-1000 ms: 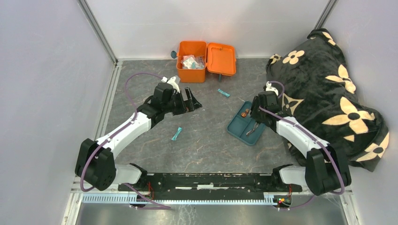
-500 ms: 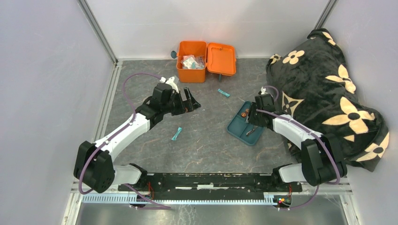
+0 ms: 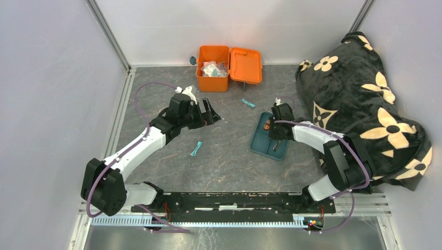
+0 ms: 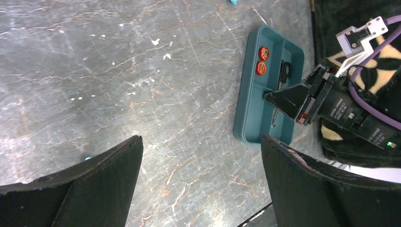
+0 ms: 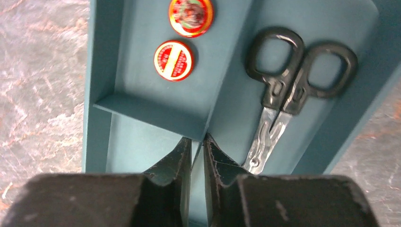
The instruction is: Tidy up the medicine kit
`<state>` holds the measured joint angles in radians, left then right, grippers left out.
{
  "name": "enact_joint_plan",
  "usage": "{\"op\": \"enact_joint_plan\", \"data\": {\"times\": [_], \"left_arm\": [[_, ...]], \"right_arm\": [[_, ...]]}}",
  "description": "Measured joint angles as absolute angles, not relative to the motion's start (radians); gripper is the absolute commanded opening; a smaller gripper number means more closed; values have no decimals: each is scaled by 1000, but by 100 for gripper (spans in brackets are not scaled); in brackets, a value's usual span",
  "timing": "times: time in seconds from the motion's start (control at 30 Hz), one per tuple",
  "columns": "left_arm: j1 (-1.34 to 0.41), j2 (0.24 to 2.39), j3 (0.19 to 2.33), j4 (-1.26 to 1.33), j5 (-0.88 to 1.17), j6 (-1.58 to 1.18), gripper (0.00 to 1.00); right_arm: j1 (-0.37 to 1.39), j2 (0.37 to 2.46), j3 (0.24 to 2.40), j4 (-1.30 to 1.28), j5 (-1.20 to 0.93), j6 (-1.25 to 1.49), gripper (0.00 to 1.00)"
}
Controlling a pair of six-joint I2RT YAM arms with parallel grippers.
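Right hand (image 5: 197,144) nearly pressed together, pinching divider wall of teal tray (image 5: 99,71). Scissors (image 5: 279,94) lie in compartment on one side of divider, two red round caps (image 5: 174,60) on other side. Left hand (image 4: 201,142) spread wide, holding nothing, above desk (image 3: 229,161). Medicine kit (image 3: 212,83) at far desk edge, lid open, packets inside, well apart from both hands.

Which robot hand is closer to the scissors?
Right. The right gripper is down inside the teal tray, clamped on its divider, just beside the scissors. The left gripper hangs open far across the table.
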<state>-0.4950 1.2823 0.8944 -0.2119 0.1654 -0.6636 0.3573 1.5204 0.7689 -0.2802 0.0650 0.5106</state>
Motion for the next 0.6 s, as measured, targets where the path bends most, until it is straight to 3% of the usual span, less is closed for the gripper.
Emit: {"op": "enact_joint_plan", "data": {"times": [0.23, 0.37, 0.47, 0.6], "left_arm": [[-494, 1237, 894, -318, -34, -663, 100], [-492, 1205, 878, -365, -122, -663, 100], [-492, 1177, 839, -390, -168, -664, 100], [-492, 1154, 789, -430, -212, -664, 100]], "right_arm": [[505, 1589, 858, -334, 104, 443, 7], [572, 1624, 909, -357, 107, 401, 7], [608, 1644, 940, -364, 90, 376, 14], [641, 1660, 971, -369, 53, 345, 31]]}}
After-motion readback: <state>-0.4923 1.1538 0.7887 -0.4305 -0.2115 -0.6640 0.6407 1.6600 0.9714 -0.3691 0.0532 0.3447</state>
